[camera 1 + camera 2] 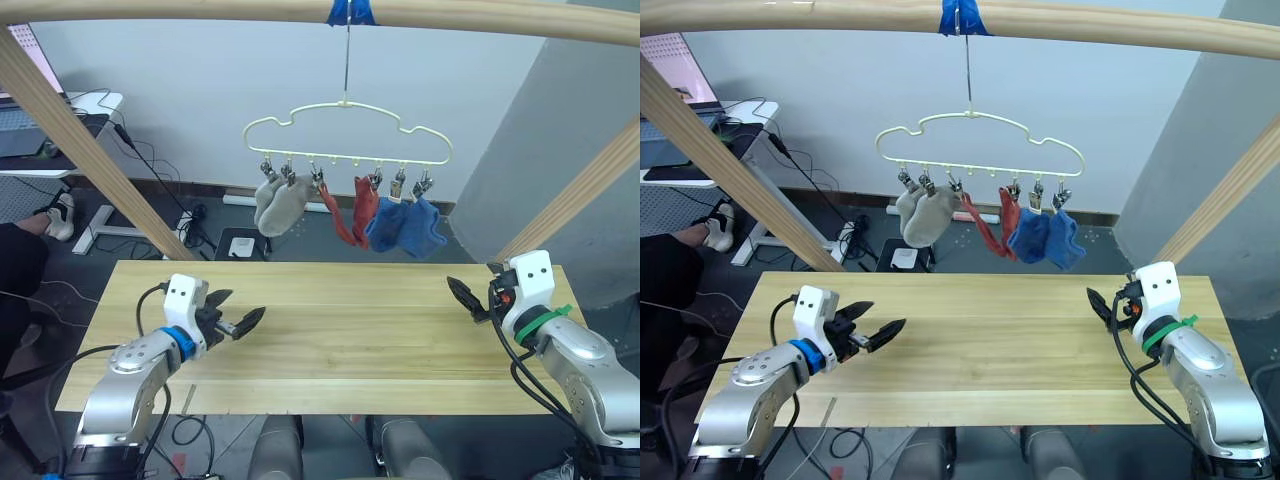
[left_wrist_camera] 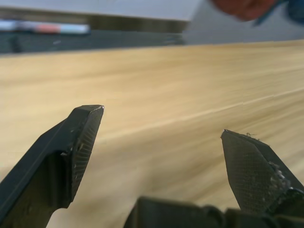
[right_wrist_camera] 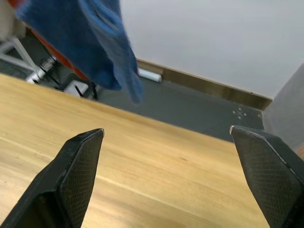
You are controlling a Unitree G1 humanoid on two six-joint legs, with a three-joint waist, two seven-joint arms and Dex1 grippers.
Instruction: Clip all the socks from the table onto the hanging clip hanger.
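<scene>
All six socks point(image 1: 345, 210) hang clipped on the clip hanger point(image 1: 347, 130); left end effector point(image 1: 243, 322) and right end effector point(image 1: 462, 294) released above the tabletop point(image 1: 340, 340).

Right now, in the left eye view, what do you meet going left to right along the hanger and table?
Left claw → grey socks → rust-red socks → blue socks → right claw. All socks hang from the clip hanger; both claws sit open over the table.

soft knit ankle socks point(image 1: 345, 211): two light grey, two rust-red, two blue;
long plank tabletop point(image 1: 340, 340): pale yellow-tan, lengthwise grain;
cloud-outlined wire hanger point(image 1: 345, 128): pale yellow-green;
tape on round wooden pole point(image 1: 350, 12): blue
</scene>
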